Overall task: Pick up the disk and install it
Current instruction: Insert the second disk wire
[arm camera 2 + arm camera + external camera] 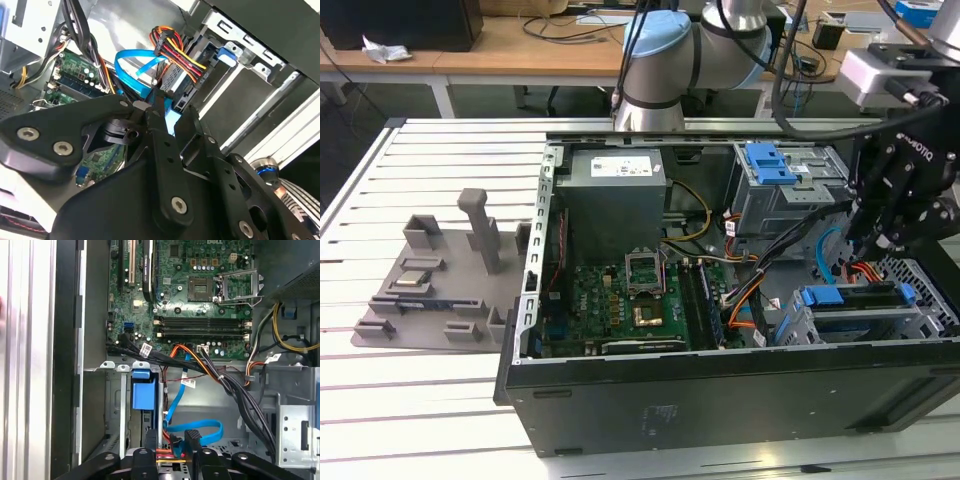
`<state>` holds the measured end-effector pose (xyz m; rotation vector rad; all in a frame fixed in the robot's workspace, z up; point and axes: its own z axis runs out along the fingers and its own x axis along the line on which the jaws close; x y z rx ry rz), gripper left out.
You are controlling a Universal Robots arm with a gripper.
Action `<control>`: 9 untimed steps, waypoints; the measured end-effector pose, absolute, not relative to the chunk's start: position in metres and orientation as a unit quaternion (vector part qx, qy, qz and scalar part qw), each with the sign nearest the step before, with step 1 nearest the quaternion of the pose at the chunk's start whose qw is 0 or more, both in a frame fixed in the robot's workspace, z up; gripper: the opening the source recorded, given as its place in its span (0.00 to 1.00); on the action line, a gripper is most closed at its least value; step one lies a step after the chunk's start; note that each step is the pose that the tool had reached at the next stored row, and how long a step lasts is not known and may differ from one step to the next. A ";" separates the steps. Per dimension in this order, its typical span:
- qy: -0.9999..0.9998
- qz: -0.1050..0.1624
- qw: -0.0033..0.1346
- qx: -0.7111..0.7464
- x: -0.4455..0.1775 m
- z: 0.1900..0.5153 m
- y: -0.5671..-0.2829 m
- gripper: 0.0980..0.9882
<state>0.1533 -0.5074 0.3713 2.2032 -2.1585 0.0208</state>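
My black end effector (870, 232) hangs inside the open black computer case (720, 400), at the exterior view's right, just above the grey metal drive cage (860, 325) at the case's near right corner. In both wrist views my fingers (192, 440) stand a little apart with nothing gripped between them. The flat silver hard drive with blue plastic rails (855, 297) sits in that cage, its end meeting the bundle of red, yellow and black power wires (172, 47) and a flat blue data cable (200, 427). The green motherboard (630, 305) lies left of the cage. A grey plastic fixture tray (430, 290) rests well apart on the white slatted tabletop (410, 410).
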 end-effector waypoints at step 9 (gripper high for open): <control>-0.699 0.006 0.028 0.714 0.153 0.368 -0.507 0.13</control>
